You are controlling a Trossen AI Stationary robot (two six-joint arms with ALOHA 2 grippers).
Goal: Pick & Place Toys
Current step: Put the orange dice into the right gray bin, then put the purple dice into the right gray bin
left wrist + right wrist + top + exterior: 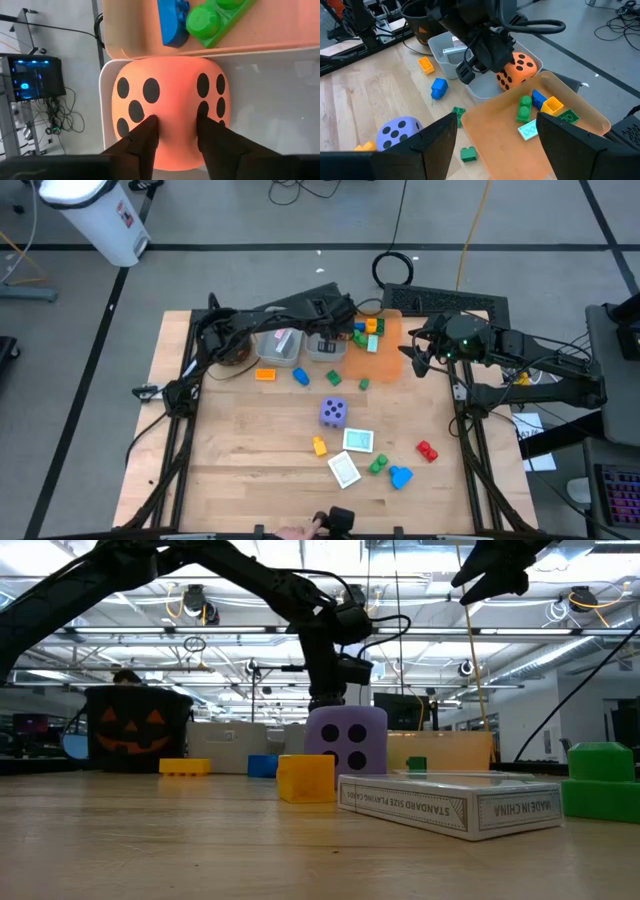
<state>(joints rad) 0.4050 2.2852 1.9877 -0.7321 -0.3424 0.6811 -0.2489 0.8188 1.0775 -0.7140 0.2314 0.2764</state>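
Now the left gripper (176, 131) holds the soft orange foam die with black dots (170, 97) down in the small grey plastic bin (482, 90), jaws narrow around it. Next, I think, it must let go. The right gripper (495, 145) waits nearby, jaws wide.

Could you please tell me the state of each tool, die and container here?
left tool, down at the orange die
right tool, open and empty
orange die, inside the grey bin
purple die, loose on the table
orange tray, holding several blocks
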